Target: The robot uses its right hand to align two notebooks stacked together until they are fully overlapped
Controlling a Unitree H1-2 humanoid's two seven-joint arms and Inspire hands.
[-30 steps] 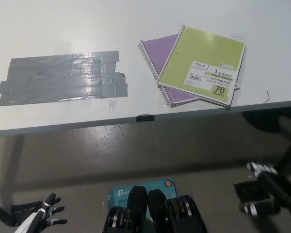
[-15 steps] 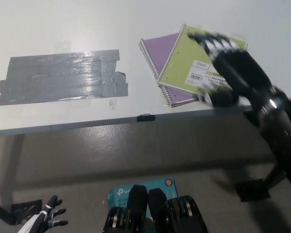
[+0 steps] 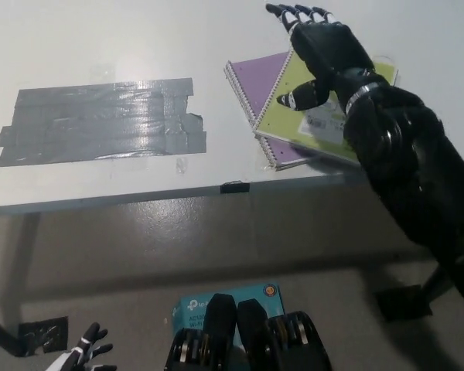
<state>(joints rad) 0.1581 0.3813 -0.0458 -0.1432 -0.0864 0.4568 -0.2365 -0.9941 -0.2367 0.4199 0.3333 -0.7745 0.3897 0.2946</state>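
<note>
The green spiral-bound notebook [image 3: 301, 104] lies skewed on the purple spiral-bound notebook [image 3: 257, 80], right of the grey tape patch [image 3: 100, 122]; alignment remains undone. The black right hand [image 3: 319, 48] hovers over them, fingers extended, holding nothing. The white left hand [image 3: 83, 355] rests well below the patch, fingers spread.
</note>
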